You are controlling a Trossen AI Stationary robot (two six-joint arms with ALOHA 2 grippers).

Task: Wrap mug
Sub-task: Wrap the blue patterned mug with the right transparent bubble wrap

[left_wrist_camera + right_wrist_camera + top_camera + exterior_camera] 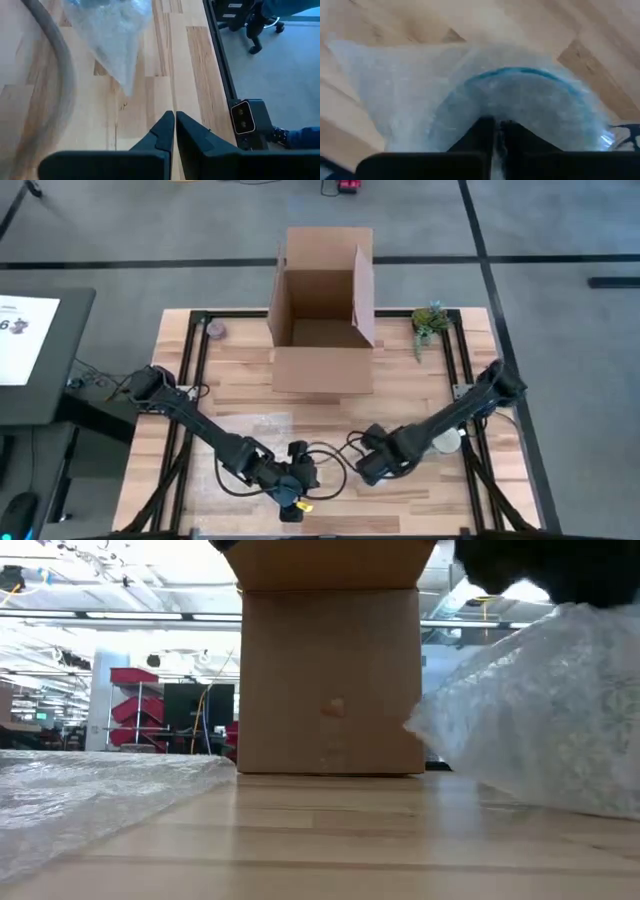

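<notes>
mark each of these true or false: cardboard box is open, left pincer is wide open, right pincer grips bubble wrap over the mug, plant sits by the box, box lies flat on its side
1. The cardboard box is open. True.
2. The left pincer is wide open. False: its fingers are together, holding nothing.
3. The right pincer pinches bubble wrap over the mug. True.
4. A small plant sits beside the box. True.
5. The box lies on its side. False: it stands upright, flaps up.

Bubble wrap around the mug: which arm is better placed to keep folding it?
Right, probably. The right end effector is pinched on the bubble wrap over the blue-rimmed mug. The left end effector is shut on nothing, over bare table beside the wrap's corner.
</notes>
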